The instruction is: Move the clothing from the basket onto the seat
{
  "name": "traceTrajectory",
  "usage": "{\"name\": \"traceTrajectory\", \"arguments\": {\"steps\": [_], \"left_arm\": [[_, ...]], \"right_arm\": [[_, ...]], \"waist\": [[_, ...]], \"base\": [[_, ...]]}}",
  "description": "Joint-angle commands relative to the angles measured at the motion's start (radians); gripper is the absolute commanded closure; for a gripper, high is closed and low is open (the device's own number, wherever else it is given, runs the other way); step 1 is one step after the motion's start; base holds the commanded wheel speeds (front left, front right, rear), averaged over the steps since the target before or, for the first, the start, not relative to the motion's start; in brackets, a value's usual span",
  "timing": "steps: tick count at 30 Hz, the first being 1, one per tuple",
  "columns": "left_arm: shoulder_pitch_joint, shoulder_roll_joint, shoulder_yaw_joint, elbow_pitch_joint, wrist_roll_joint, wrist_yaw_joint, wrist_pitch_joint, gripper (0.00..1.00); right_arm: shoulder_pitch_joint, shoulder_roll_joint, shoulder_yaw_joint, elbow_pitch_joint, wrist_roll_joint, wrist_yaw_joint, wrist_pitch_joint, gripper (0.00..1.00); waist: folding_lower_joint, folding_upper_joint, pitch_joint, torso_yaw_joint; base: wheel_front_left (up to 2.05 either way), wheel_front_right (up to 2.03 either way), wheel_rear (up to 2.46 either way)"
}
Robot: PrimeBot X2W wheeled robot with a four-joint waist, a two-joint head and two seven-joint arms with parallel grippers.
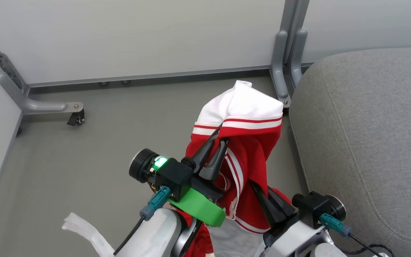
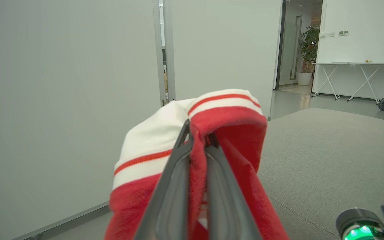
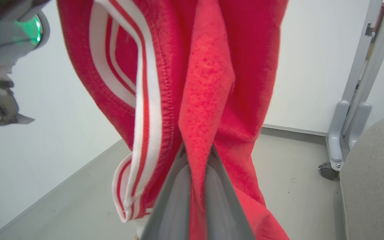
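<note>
Grey floor [image 1: 84, 160] meets white partitions [image 1: 137, 35] behind. You hold the red-and-white garment [image 1: 252, 142] aloft beside the seat [image 1: 369, 125], left pincer [image 1: 222, 135] and right pincer [image 1: 262, 187] both clamped on it. Release step, by my judgement; next, open the left pincer.

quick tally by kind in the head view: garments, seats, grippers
red-and-white garment: 1, as far as the folds let me tell
grey seat: 1
grippers: 2, the left gripper and the right gripper, both shut on the garment
total: 4
</note>
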Motion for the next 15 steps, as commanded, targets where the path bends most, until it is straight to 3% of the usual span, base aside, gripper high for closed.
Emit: {"name": "traceTrajectory", "arguments": {"steps": [1, 15], "left_arm": [[0.006, 0.001, 0.009, -0.001, 0.008, 0.011, -0.001, 0.0], [0.015, 0.001, 0.015, 0.021, 0.022, 0.034, -0.001, 0.0]], "right_arm": [[0.008, -0.001, -0.001, -0.007, 0.007, 0.0, -0.003, 1.0], [0.013, -0.001, -0.011, -0.018, 0.008, 0.0, -0.003, 1.0]], "waist": [[0.0, 0.0, 0.001, -0.002], [0.0, 0.0, 0.015, -0.008]], "base": [[0.0, 0.0, 0.0], [0.0, 0.0, 0.0]]}}
